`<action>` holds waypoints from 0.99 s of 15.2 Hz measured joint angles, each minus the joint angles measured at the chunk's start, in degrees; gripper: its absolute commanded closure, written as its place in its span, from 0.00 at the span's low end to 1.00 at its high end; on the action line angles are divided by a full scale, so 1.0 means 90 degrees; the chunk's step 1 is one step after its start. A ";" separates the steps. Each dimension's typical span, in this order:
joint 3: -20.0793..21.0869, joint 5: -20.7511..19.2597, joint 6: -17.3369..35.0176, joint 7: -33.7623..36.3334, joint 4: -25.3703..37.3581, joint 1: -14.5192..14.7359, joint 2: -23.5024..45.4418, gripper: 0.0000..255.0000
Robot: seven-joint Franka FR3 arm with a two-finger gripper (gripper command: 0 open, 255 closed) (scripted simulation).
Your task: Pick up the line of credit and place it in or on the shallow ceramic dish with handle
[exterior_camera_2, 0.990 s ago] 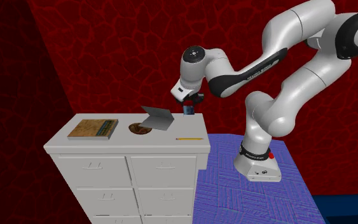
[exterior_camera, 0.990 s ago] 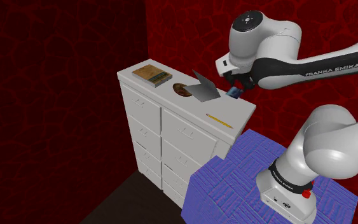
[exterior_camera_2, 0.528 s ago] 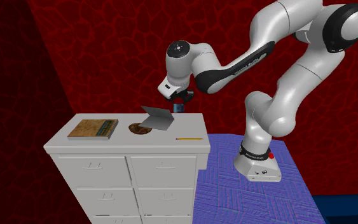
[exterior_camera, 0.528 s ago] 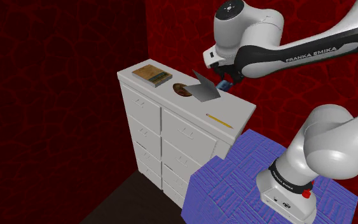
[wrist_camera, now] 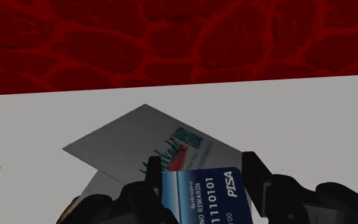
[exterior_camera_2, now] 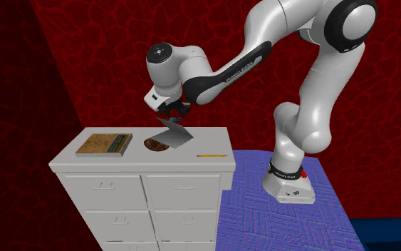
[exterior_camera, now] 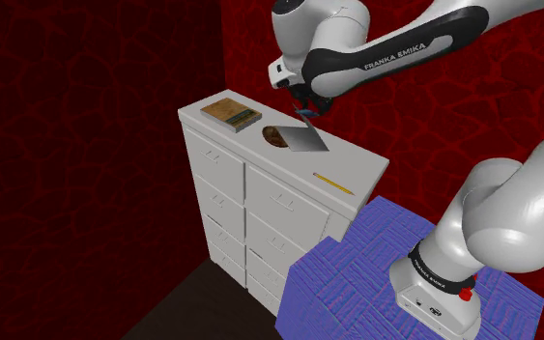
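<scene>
The gripper (wrist_camera: pixel 201 167) has its black fingers (wrist_camera: pixel 260 178) clamped on the side edges of a glossy blue rectangular card (wrist_camera: pixel 203 194) with white digits, held in the air over the dresser's (exterior_camera: pixel 357 162) flat white top. Below the card, a thin grey sheet (wrist_camera: pixel 139 137) sits tilted just beside the round brown dish (exterior_camera: pixel 273 135).

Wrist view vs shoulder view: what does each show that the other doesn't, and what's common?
Wrist view: the printing on the blue card clasped in the tool, reading NO REWARDS. Shoulder view: yellow pencil, drawer fronts, blue stand. Shared: the tool, the grey leaflet, dresser top, red wall.
</scene>
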 measured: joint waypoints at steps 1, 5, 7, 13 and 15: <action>0.0024 0.0032 -0.0036 0.0006 0.0261 0.0019 0.0237 1.00; 0.0095 0.0131 -0.0175 0.0007 0.1365 0.0076 0.1234 1.00; 0.0115 0.0161 -0.0236 0.0002 0.1705 0.0096 0.1520 1.00; 0.0106 0.0072 0.0089 0.0227 0.1555 0.0087 0.1746 1.00; 0.0105 0.0037 0.0207 0.0327 0.1480 0.0087 0.1828 1.00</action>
